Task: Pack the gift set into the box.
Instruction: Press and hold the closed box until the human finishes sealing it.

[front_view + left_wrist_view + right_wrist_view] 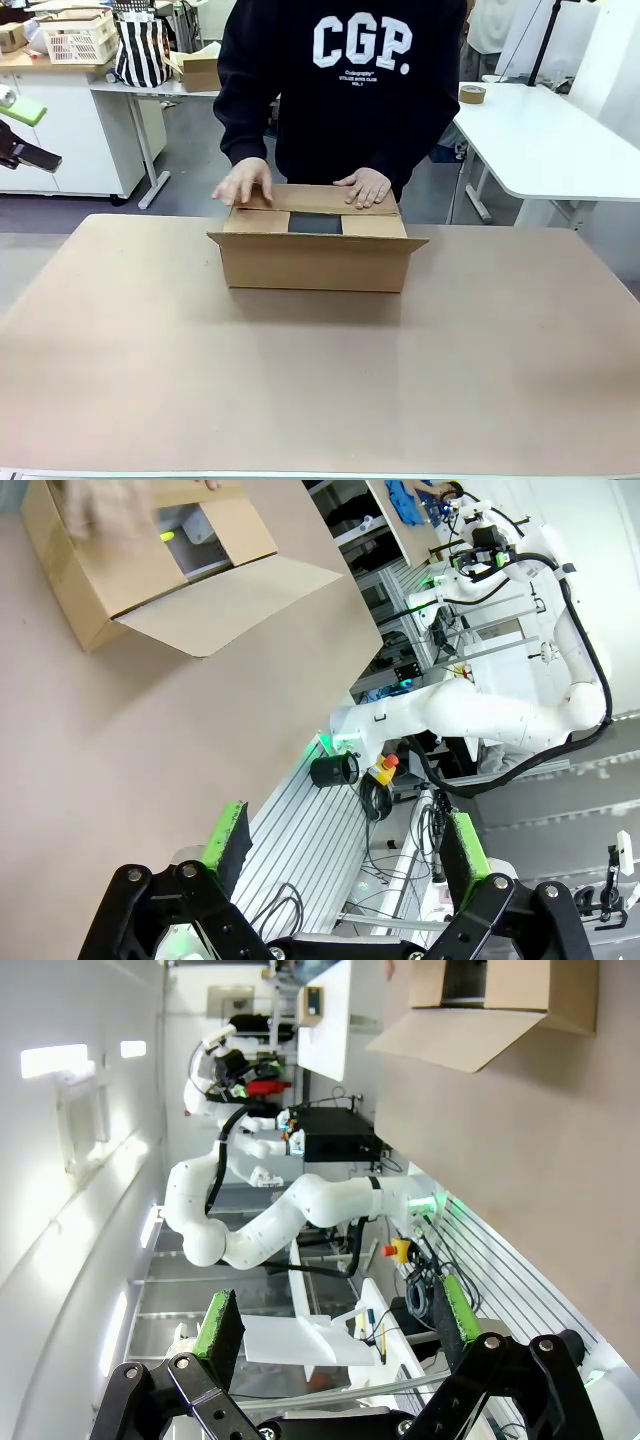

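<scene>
Nearest, the left gripper (345, 845) hangs with its jaws spread wide and nothing between the green pads (228, 835), and the right gripper (338, 1320) is likewise spread wide and empty; both are well apart from the box (315, 265), which sits past the middle of the table (320, 400). The box's near flap (245, 605) juts out toward the robot's side, not folded over, so a gripper coming in low would likely catch its edge and shove the carton across the table rather than fold it. The two side flaps (256, 222) are turned in, and through the gap between them the gift set (197, 540) seems to lie inside, a pale patch in the left wrist view; whether it sits low enough for the flaps to lie flat I cannot tell, and if it stands proud the lid may spring up. Farthest, one hand (245, 186) and the other hand (366, 187) of the person (340, 90) press on the far flap (310, 198); an arm reaching to close the near flap now risks pinching them against the cardboard
</scene>
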{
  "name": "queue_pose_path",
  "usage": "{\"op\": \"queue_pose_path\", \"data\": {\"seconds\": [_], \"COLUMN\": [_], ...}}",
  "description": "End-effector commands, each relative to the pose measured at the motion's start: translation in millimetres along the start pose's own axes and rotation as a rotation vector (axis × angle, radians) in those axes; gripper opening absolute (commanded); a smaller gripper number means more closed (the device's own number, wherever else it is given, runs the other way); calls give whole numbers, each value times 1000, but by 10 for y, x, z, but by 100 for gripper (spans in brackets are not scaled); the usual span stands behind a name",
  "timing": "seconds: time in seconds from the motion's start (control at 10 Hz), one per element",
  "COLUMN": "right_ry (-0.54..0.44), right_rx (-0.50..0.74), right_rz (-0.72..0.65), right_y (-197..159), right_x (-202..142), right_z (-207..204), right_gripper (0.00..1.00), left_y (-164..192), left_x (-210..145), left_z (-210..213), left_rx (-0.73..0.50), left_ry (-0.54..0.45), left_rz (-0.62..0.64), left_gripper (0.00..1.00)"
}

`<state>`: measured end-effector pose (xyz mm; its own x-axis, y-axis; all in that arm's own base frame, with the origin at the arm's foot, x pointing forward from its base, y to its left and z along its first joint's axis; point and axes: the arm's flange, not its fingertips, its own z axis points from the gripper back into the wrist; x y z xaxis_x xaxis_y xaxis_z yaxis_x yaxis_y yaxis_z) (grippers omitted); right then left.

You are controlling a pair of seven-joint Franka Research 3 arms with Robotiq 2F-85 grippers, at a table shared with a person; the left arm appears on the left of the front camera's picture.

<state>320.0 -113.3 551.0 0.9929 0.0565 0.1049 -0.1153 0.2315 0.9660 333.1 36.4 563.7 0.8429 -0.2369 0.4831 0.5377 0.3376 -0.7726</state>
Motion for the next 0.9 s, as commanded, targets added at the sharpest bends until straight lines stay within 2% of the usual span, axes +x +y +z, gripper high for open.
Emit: {"op": "queue_pose_path", "data": {"seconds": [0.0,0.8], "right_ry": [12,12], "right_rx": [-5,-5], "right_rz": [9,9], "right_y": [16,16], "right_x": [-20,-20], "right_z": [29,29], "right_gripper": [100,100], "left_y": [-14,-14], "left_x": [-9,-9], "left_z": [32,32], "left_rx": [11,11], "left_ry": [3,3], "left_rz": [10,10], "left_gripper": [100,100]}}
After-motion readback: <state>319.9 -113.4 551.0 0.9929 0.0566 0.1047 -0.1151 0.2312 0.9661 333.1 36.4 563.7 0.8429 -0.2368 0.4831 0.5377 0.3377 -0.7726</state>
